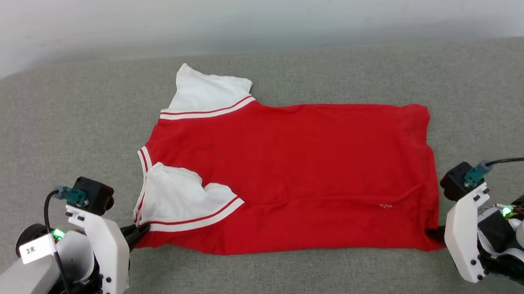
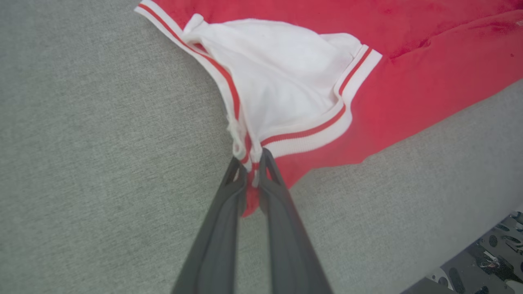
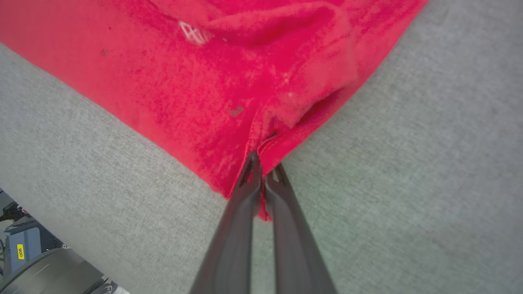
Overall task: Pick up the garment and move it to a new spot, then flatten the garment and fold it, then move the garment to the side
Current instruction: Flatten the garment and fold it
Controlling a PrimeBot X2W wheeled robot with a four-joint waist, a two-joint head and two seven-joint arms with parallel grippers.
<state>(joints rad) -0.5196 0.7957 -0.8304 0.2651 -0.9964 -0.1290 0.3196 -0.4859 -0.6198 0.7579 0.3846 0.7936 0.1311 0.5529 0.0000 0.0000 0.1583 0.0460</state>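
- Head view: A red garment (image 1: 291, 172) lies spread, plain side up, at the centre of a grey fabric-covered desk (image 1: 58, 133), with a pale wall (image 1: 252, 14) at 12 o'clock. One white sleeve (image 1: 207, 91) points toward 11 o'clock. The other sleeve (image 1: 180, 194) is folded in over the red cloth at 8 o'clock, and a small white mark (image 1: 386, 206) sits near the hem at 4 o'clock. The left end effector (image 1: 141, 230) meets the shirt's near shoulder corner at 8 o'clock. The right end effector (image 1: 432, 234) meets the near hem corner at 4 o'clock.
- Left wrist view: The left end effector (image 2: 250, 161) rises from 6 o'clock, its two dark fingers (image 2: 229, 212) pressed almost together on the garment (image 2: 408, 61). A bunched pinch of red cloth and striped trim sits between them. The folded white sleeve (image 2: 286, 77) fans out toward 12 o'clock, and the bare grey desk (image 2: 102, 143) fills the 9 o'clock side.
- Right wrist view: The right end effector (image 3: 263, 167) comes up from 6 o'clock, its tips clamped tight on the red corner of the garment (image 3: 184, 81). A sliver of cloth shows between the fingers (image 3: 233, 228), and the fabric puckers just above the grip. The white mark (image 3: 196, 34) lies toward 11 o'clock, and the grey desk (image 3: 408, 163) lies toward 3 o'clock.
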